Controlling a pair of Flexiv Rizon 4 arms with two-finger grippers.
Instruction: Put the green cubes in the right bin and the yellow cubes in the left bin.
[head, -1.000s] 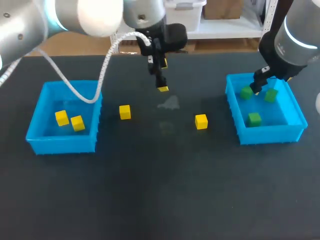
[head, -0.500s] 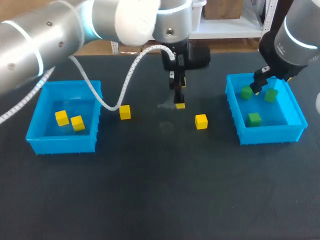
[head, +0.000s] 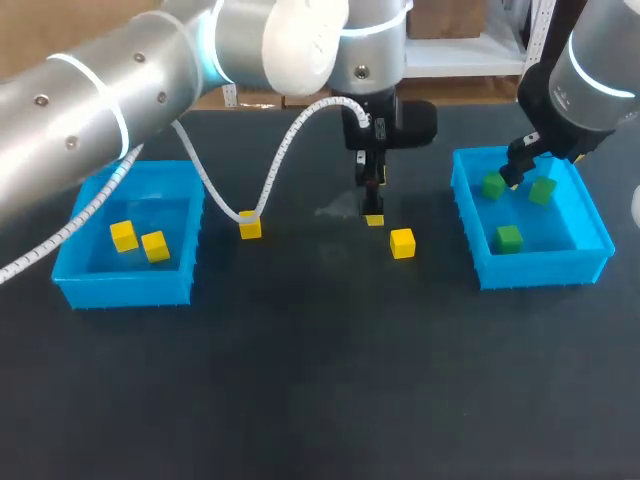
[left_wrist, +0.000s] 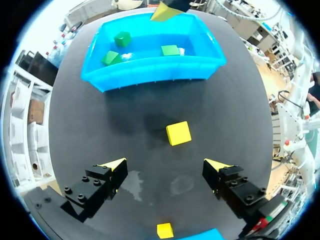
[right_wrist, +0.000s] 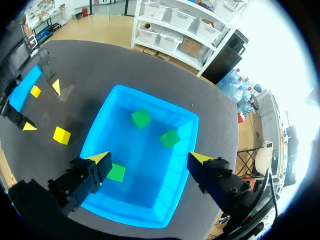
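Dark table (head: 320, 380) holds 2 blue bins (head: 125, 288) (head: 540, 270), 2 yellow cubes (head: 250, 230) (head: 402, 243).

The table (head: 300, 380) has a dark, near-black matte top that fills most of the head view, with its far edge running straight across the back. The top is plain, with no cloth or mat on it. Near the middle, toward the far side, lies a pale grey smear (head: 335, 211) with ragged edges, and just in front of it is a fainter mark (head: 330, 255) of the same kind, barely lighter than the surface. The left wrist view shows the table (left_wrist: 235, 100) close up, with two pale blotches (left_wrist: 180, 185) lying side by side on it. In the right wrist view the table (right_wrist: 100, 65) is the same dark colour.
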